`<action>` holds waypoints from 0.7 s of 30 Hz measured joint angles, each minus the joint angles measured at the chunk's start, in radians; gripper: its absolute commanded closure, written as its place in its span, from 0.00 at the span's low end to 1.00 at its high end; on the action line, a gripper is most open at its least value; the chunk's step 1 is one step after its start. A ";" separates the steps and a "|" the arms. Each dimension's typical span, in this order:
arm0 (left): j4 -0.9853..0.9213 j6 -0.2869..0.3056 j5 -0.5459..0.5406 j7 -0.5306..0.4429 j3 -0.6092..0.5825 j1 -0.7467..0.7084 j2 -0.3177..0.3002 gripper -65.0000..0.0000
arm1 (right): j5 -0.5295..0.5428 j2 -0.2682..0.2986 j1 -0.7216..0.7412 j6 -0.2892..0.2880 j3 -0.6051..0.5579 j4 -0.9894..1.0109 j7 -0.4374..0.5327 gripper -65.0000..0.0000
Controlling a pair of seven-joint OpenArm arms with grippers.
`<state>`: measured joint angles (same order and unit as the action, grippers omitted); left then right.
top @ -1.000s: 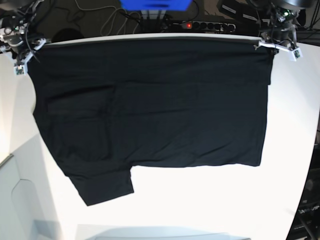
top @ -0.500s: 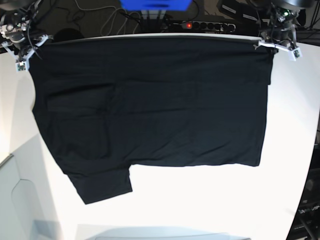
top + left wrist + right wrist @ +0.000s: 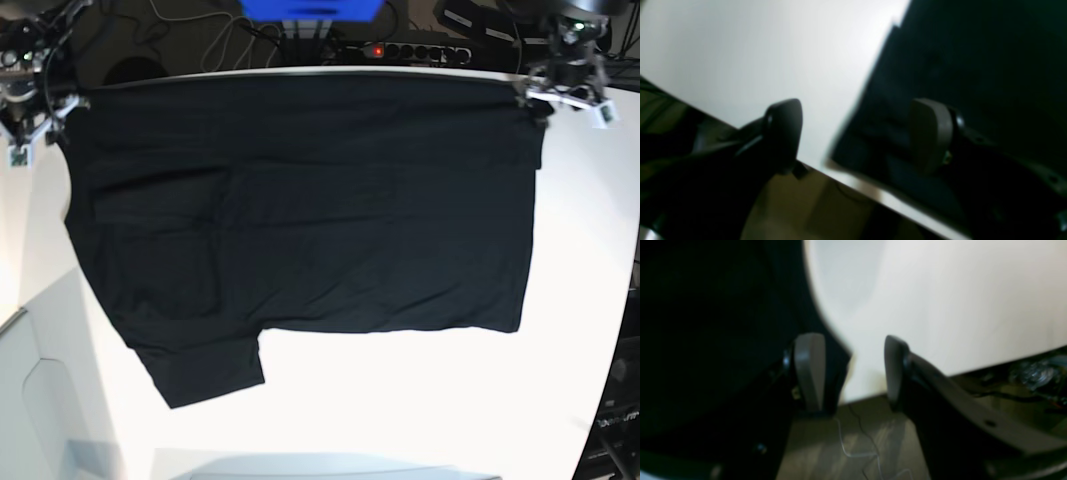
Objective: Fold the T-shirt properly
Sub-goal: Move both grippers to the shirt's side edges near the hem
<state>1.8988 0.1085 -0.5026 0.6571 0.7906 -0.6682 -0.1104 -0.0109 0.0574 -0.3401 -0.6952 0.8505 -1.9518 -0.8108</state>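
The T-shirt (image 3: 310, 220) lies spread flat on the white table (image 3: 420, 400), its far edge running along the table's back rim. Plain black side up, no print showing. One sleeve juts out toward the near edge on the base view's left; a faint folded-over panel shows in the cloth above it. Surface is mostly smooth, only slight creasing.

Left gripper (image 3: 857, 133) sits at the shirt's far corner on the base view's right (image 3: 560, 95). In its wrist view the fingers (image 3: 930, 133) stand well apart: one pad over the black cloth, the other over bare table at the rim. Nothing is pinched between them; the shirt corner lies loose in the gap.

Right gripper (image 3: 853, 370) sits at the opposite far corner (image 3: 30, 110). Its fingers (image 3: 810, 370) are likewise spread, one against the shirt's edge, the other over bare table beside the rim. It has let go; no cloth is clamped.

Both wrist views are blurred (fine detail of the cloth edges cannot be made out)

Beyond the back rim: a power strip (image 3: 400, 50) with a red light, loose cables, and a blue object (image 3: 310, 10)
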 measured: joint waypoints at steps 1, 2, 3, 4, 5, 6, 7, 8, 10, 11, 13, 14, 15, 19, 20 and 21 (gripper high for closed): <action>0.011 -0.002 0.003 -0.008 0.019 0.006 0.001 0.25 | -0.002 0.003 0.021 0.000 0.005 0.000 -0.001 0.54; 0.019 -0.002 0.005 0.003 0.040 0.025 0.006 0.25 | -0.006 0.006 0.042 0.000 0.006 0.000 -0.005 0.54; 0.019 -0.002 0.002 0.005 0.061 0.051 0.014 0.25 | -0.008 0.005 0.065 0.000 0.006 0.001 -0.009 0.54; 0.019 -0.003 0.003 0.013 0.076 0.084 0.021 0.25 | -0.008 0.005 0.092 0.000 0.004 0.003 -0.016 0.54; 0.019 -0.005 0.003 0.016 0.089 0.125 0.024 0.25 | -0.014 0.006 0.127 0.000 -0.009 0.003 -0.018 0.54; 0.019 -0.005 0.003 0.013 0.095 0.167 0.021 0.25 | -0.021 0.009 0.165 0.000 -0.032 0.004 -0.015 0.54; 0.018 -0.002 0.003 0.012 0.097 0.201 0.018 0.25 | -0.011 0.010 0.200 0.000 -0.064 0.004 -0.014 0.54; 0.017 -0.001 0.003 0.013 0.098 0.231 0.013 0.25 | -0.008 0.010 0.233 0.000 -0.095 0.004 -0.013 0.54; 0.014 0.000 0.008 0.010 0.098 0.282 0.011 0.26 | 0.002 0.008 0.301 0.001 -0.157 0.020 -0.004 0.54; 0.012 -0.004 0.012 0.014 0.098 0.307 0.012 0.26 | -0.004 0.009 0.340 0.000 -0.183 0.048 0.000 0.54; 0.004 -0.003 0.015 0.023 0.098 0.364 0.013 0.26 | -0.042 0.008 0.423 0.000 -0.238 0.130 -0.015 0.54; -0.005 -0.003 0.017 0.019 0.098 0.390 0.013 0.26 | -0.080 0.009 0.465 0.000 -0.261 0.179 -0.013 0.54; -0.021 -0.003 0.014 0.011 0.097 0.423 0.010 0.26 | -0.114 0.010 0.515 0.000 -0.286 0.237 -0.006 0.54; -0.145 -0.002 0.051 0.010 -0.010 0.518 -0.047 0.26 | -0.137 0.026 0.714 0.000 -0.324 0.552 0.046 0.53; -0.184 0.003 0.071 0.004 -0.042 0.542 -0.060 0.25 | -0.140 0.030 0.748 0.000 -0.325 0.623 0.079 0.53; -0.227 -0.004 0.095 0.000 -0.072 0.572 -0.073 0.25 | -0.138 0.043 0.792 0.000 -0.323 0.716 0.126 0.53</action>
<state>1.6714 0.1047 -0.4072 0.6575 0.7189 -0.0959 -0.1837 -0.1490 0.1001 0.4515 -0.6952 0.5270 -1.2362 -0.6853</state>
